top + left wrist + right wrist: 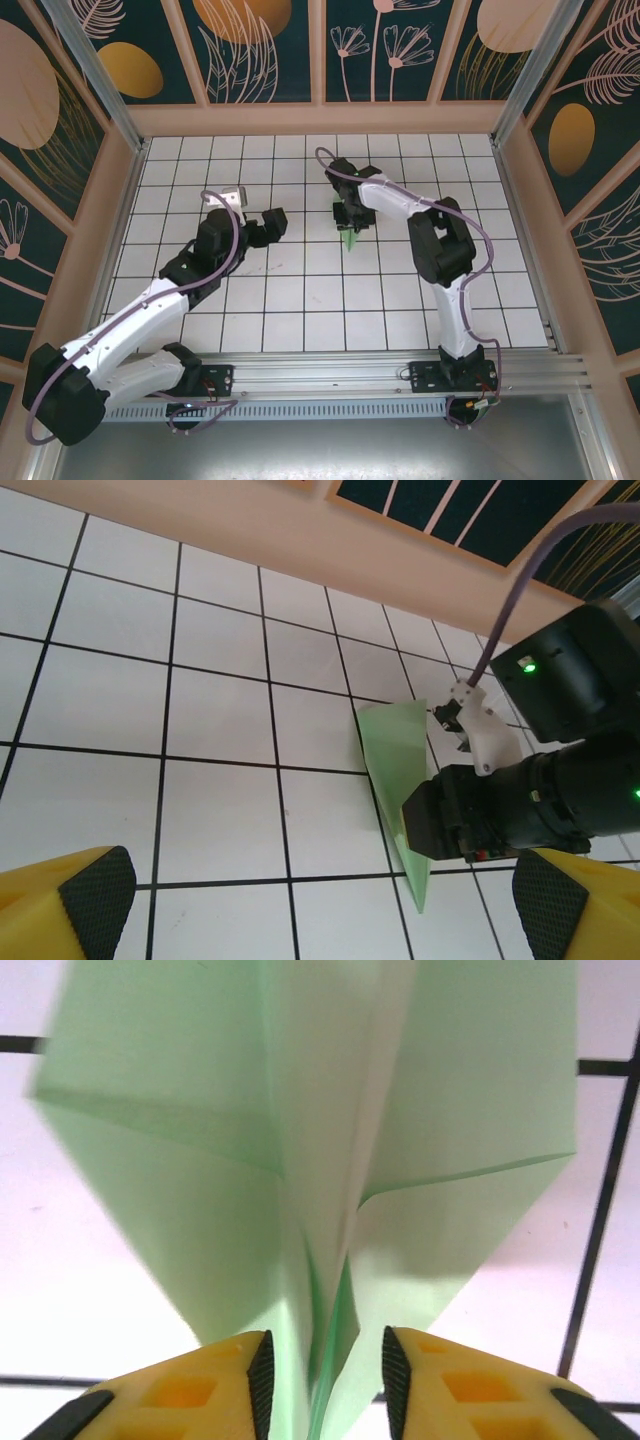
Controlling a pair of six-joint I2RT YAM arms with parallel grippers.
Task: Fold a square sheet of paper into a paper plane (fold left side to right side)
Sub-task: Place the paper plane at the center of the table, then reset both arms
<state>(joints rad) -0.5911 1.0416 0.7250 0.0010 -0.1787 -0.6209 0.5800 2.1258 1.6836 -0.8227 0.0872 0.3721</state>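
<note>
The paper plane [349,238] is a pale mint-green pointed dart lying on the white tiles, its tip toward the near edge. My right gripper [347,220] hangs over its wide far end. From the right wrist, the plane [300,1110] shows its two flaps and a raised centre crease. My right gripper [325,1375] is open, the crease standing between its pads with a gap on each side. My left gripper [272,222] is open and holds nothing, to the left of the plane. Its view has the plane [395,755] partly behind the right arm's black wrist [470,815].
Wooden walls [320,118] with dark patterned panels close the tiled table [300,300] on three sides. An aluminium rail [330,375] carrying both arm bases runs along the near edge. A purple cable [520,600] loops over the right arm.
</note>
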